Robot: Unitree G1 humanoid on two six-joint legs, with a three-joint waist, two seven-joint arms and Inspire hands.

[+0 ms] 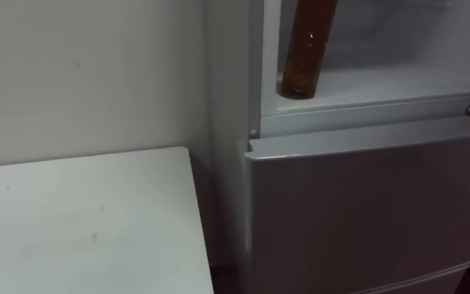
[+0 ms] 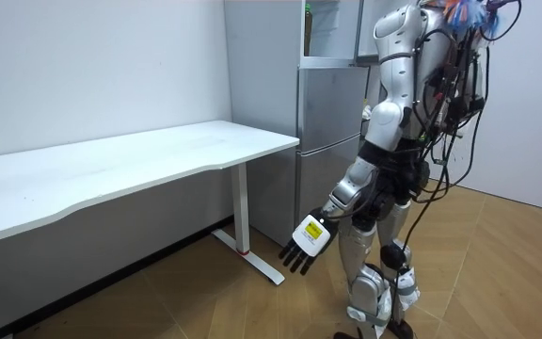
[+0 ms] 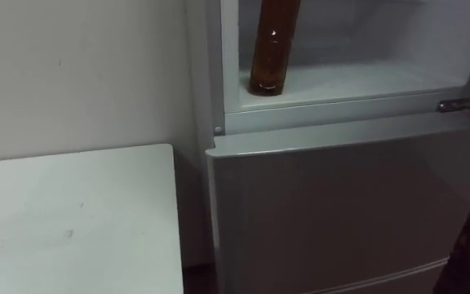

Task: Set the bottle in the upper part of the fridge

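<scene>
We see an amber-brown bottle [image 1: 307, 49], a silver-grey fridge [image 1: 365, 204] with a white interior, a white table [image 1: 80, 220] with faint grey scuffs, an off-white wall [image 1: 80, 73], and a tan floor [image 2: 497, 273] in a wood-plank pattern.

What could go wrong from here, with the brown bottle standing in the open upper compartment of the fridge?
1. The brown bottle is tall and narrow and stands near the front edge of the upper compartment; a hard door push might tip it, perhaps outwards.
2. That compartment is open, so it warms until the door is shut.
3. The left hand hangs open, low by the white table; lifting it carelessly might hit the table.
</scene>
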